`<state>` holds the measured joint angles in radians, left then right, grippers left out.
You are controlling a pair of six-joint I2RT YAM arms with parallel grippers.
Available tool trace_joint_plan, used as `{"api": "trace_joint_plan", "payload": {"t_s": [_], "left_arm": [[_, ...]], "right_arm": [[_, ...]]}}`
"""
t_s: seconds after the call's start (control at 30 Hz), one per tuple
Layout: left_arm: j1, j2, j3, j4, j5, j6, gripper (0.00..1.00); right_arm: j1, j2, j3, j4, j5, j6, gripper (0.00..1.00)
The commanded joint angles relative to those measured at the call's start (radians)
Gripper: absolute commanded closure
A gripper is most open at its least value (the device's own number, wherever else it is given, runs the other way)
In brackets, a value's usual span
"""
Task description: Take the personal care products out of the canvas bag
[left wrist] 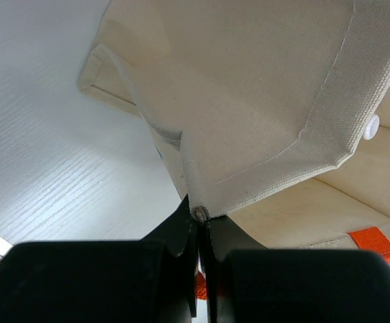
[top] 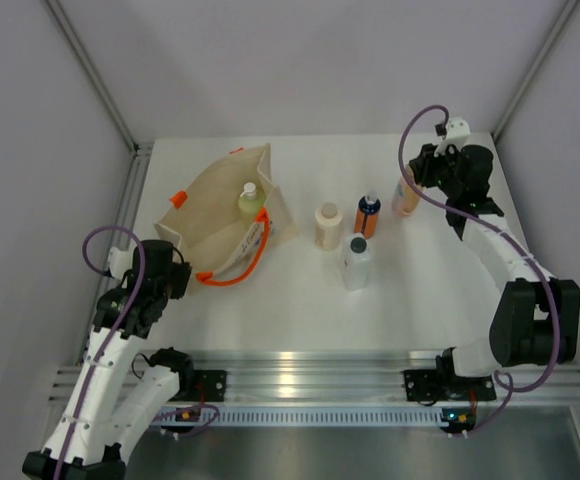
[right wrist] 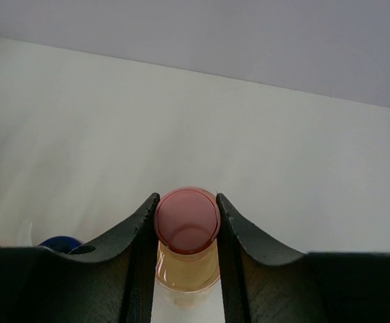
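Observation:
The beige canvas bag [top: 215, 210] lies open at the left with orange handles; it fills the left wrist view [left wrist: 262, 87]. The yellow-green bottle [top: 252, 198] with a white cap sits inside it. My left gripper [top: 173, 268] is shut on the bag's near hem [left wrist: 200, 217]. The cream bottle [top: 327, 225], the orange bottle [top: 368, 215] with a dark-blue top and the clear bottle [top: 357, 263] with a dark cap stand on the table. My right gripper [top: 416, 180] is shut on the pink cap of the peach bottle [top: 405, 195], held upright [right wrist: 187, 222].
The white table [top: 420, 290] is enclosed by grey walls at the back and both sides. A metal rail [top: 310, 375] runs along the near edge. The three standing bottles are grouped just left of my right gripper. An orange handle loop [top: 232, 276] hangs from the bag's rim.

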<state>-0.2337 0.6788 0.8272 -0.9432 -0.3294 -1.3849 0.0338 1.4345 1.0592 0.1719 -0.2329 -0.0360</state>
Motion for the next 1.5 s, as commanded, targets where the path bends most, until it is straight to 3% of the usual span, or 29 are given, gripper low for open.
{"api": "trace_joint_plan", "payload": {"t_s": [0.0,0.83,0.93,1.07,1.17,1.37,1.47], "left_arm": [[-0.001,0.008,0.006,0.018,0.026,0.003,1.00],[-0.001,0.022,0.039,0.018,0.013,0.032,1.00],[-0.001,0.019,0.046,0.018,0.003,0.041,1.00],[-0.001,0.018,0.050,0.017,-0.003,0.049,1.00],[-0.001,0.018,0.046,0.017,0.000,0.047,1.00],[-0.001,0.019,0.041,0.018,0.007,0.047,1.00],[-0.001,0.021,0.044,0.018,0.007,0.046,1.00]], "right_arm": [[-0.015,-0.074,-0.014,0.351,-0.069,0.024,1.00],[0.057,-0.056,-0.153,0.385,-0.033,-0.073,0.99],[0.061,-0.054,-0.157,0.373,-0.020,-0.065,0.88],[0.071,-0.065,-0.163,0.362,0.007,-0.053,0.59],[0.074,-0.075,-0.157,0.348,0.021,-0.047,0.45],[0.090,-0.112,-0.088,0.281,0.041,-0.044,0.30],[0.136,-0.118,-0.004,0.187,0.055,-0.021,0.28]]}}
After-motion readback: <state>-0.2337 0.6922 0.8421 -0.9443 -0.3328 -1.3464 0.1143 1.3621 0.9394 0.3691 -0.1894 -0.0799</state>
